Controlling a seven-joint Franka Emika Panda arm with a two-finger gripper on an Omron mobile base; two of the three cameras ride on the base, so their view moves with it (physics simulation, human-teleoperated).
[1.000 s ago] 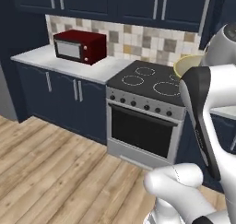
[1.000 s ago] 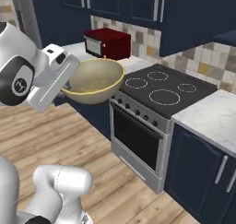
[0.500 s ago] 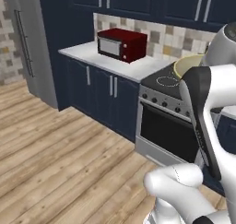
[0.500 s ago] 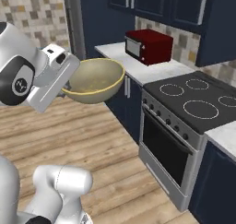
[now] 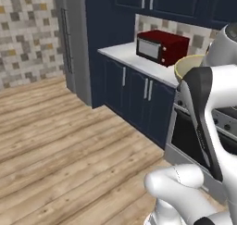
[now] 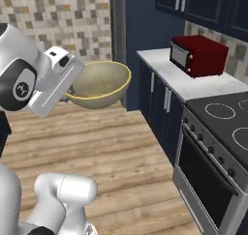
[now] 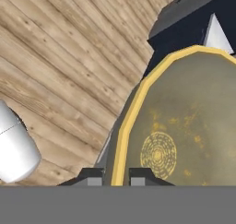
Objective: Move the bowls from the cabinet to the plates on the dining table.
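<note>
Fingers (image 7: pixel 115 177) pinching rim of bowl (image 6: pixel 100 84), closed tight on it. Bowl riding upright in air above wood floor (image 6: pixel 121 147), beside navy floor cupboards (image 6: pixel 157 103). Red microwave (image 6: pixel 199 55) sitting on white bench (image 6: pixel 193 82) behind.

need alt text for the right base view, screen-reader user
A white robot arm carries a beige-tan bowl by its rim in shut jaws, held level above a wooden floor. To the right runs a kitchen counter with navy floor cupboards, a red microwave on top and a stove nearest the camera.
</note>
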